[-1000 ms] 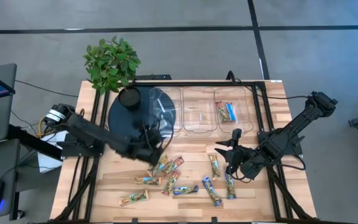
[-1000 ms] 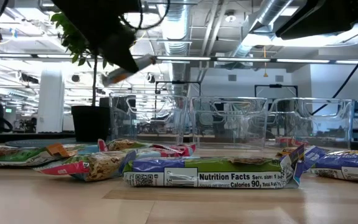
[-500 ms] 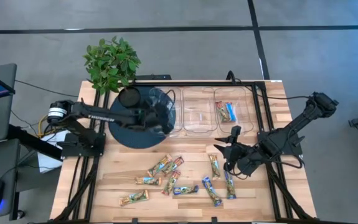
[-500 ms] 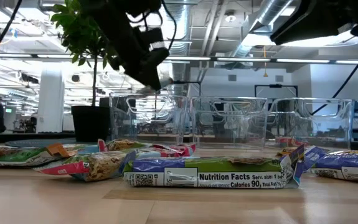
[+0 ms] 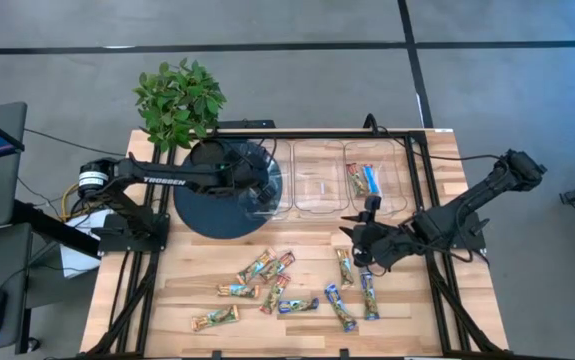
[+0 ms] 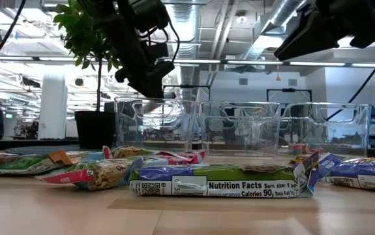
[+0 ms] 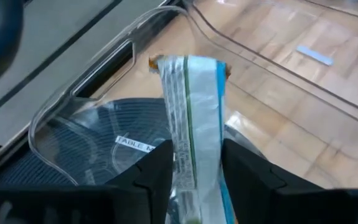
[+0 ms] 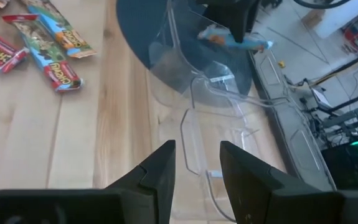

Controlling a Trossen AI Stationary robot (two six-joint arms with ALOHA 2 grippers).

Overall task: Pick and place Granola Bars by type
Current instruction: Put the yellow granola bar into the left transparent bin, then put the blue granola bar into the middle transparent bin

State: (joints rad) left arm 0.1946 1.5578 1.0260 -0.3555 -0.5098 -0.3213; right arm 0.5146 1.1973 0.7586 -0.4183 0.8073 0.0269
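My left gripper (image 5: 257, 186) hangs over the left clear bin (image 5: 264, 205), shut on a blue-edged granola bar (image 7: 194, 112). The right wrist view shows that bar (image 8: 236, 41) from afar. The other granola bars lie scattered flat on the wood: a cluster (image 5: 267, 267) near the middle, more (image 5: 352, 298) toward the right. Two bars (image 5: 362, 180) lie in the right bin. My right gripper (image 5: 360, 238) is open and empty, above the table just far of a green-tan bar (image 5: 344, 266). In the low view the left gripper (image 6: 147, 78) is above the left bin. My left gripper pinches the granola bar between its two fingers (image 7: 157, 171), narrow side edges against the pads. The bar's free end (image 7: 188, 62) sticks out past the fingertips. It is lifted clear, over the left bin.
Three clear bins stand in a row along the far side; the middle one (image 5: 319, 180) shows only a small label. The left bin sits on a dark round mat (image 5: 207, 205). A potted plant (image 5: 179, 100) stands at the far left corner. Bare wood lies near the front edge (image 5: 287, 340).
My left gripper, holding the bar, has moved away from the cluster of bars and swung toward the far edge, ending over the left bin. The bar has gone with it, held clear. My right gripper has shifted a little toward the left and far edges, staying open.
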